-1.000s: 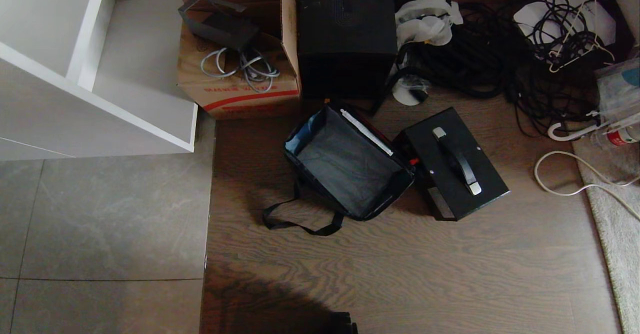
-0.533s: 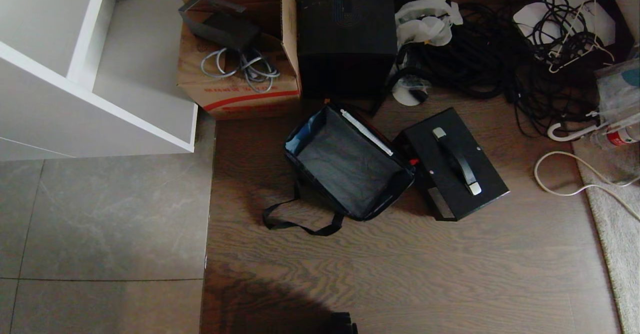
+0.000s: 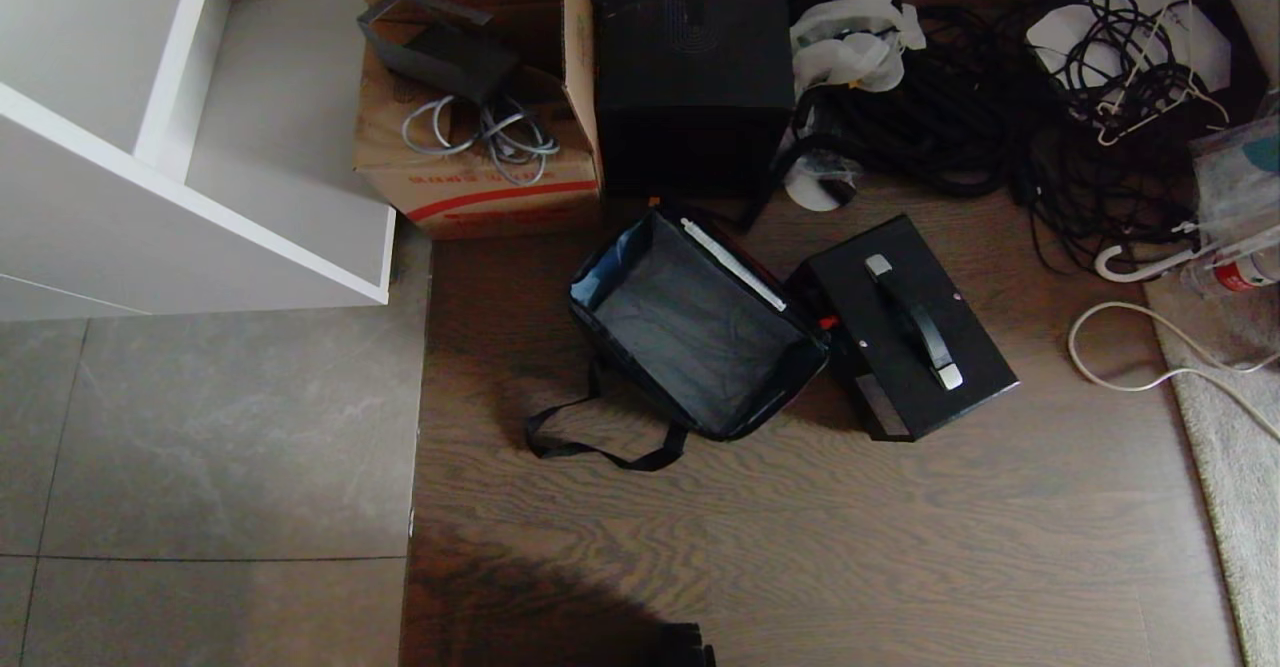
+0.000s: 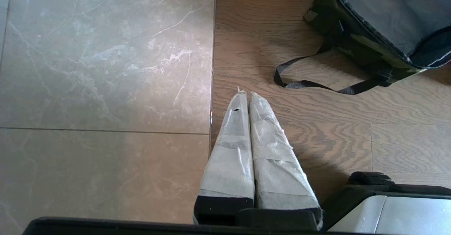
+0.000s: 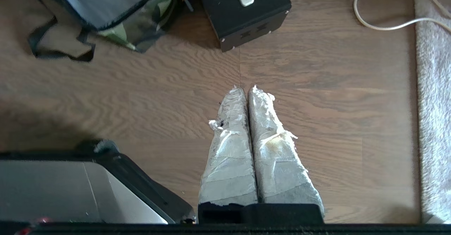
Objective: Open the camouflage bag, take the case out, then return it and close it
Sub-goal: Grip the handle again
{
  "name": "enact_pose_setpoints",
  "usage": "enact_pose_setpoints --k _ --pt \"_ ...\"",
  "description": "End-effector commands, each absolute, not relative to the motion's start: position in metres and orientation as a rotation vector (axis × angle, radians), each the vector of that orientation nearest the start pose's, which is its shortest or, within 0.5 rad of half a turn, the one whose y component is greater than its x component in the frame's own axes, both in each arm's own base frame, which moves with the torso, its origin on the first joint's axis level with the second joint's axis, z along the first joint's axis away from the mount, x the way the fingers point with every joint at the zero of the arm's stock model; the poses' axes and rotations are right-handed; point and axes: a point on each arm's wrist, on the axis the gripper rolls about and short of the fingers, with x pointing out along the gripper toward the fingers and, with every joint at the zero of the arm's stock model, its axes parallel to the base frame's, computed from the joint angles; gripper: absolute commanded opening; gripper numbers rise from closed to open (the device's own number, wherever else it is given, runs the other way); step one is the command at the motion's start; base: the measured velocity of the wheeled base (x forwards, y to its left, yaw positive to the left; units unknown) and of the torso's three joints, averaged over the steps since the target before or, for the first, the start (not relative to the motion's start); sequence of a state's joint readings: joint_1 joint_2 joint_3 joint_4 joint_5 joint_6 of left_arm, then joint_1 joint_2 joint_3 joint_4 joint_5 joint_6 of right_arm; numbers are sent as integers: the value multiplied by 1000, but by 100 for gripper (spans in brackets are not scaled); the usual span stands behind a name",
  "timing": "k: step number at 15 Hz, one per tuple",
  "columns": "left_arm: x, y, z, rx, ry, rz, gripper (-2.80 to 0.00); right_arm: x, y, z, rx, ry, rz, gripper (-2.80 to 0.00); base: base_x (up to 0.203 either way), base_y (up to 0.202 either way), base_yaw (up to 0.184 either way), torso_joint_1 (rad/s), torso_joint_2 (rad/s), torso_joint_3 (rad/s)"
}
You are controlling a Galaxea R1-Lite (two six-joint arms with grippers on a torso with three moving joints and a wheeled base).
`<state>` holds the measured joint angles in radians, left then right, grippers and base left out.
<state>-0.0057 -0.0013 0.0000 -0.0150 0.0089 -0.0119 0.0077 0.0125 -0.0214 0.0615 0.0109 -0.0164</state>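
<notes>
bag: your camo bag (image 3: 695,332) sits open at center of the head view on the wood floor (image 3: 800,547), lid flipped back, dark lining showing, nothing inside that you can see. Strap (image 3: 600,442) loops out onto the floor toward lower left of the frame.
case: black case (image 3: 905,332) w/ the silver-ended handle is out of the bag, lying flat just right of it, corner touching or nearly touching the bag's side, can't tell which.
left gripper: left gripper (image 4: 245,93) has its taped fingers pressed together, holding nothing. It hangs over the seam btw grey tile (image 4: 105,87) and wood, well apart from the bag.
right gripper: right gripper (image 5: 243,87) same deal, fingers together, empty, over bare wood w/ bag and case both well apart, toward the top of its view.
bg stuff: cardboard box (image 3: 480,97) w/ cables at upper left-center, tall black box (image 3: 690,57) right beside it, behind the bag. Tangle of black cables (image 3: 1000,97) fills the upper right. White shelf (image 3: 150,127) upper left, grey rug (image 3: 1230,427) along the right edge.
fyi: neither arm shows in your head view.
</notes>
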Motion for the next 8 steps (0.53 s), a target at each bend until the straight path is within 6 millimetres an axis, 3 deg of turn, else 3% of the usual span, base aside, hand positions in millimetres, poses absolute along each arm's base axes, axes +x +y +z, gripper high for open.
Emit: enact_pose_setpoints --k 1,8 --pt "-22 0 75 -12 -9 3 -280 -24 0 75 16 33 16 -280 0 0 0 0 0 0" --pt "-22 0 75 -12 -9 3 -280 -23 0 76 24 -4 15 -280 0 0 0 0 0 0"
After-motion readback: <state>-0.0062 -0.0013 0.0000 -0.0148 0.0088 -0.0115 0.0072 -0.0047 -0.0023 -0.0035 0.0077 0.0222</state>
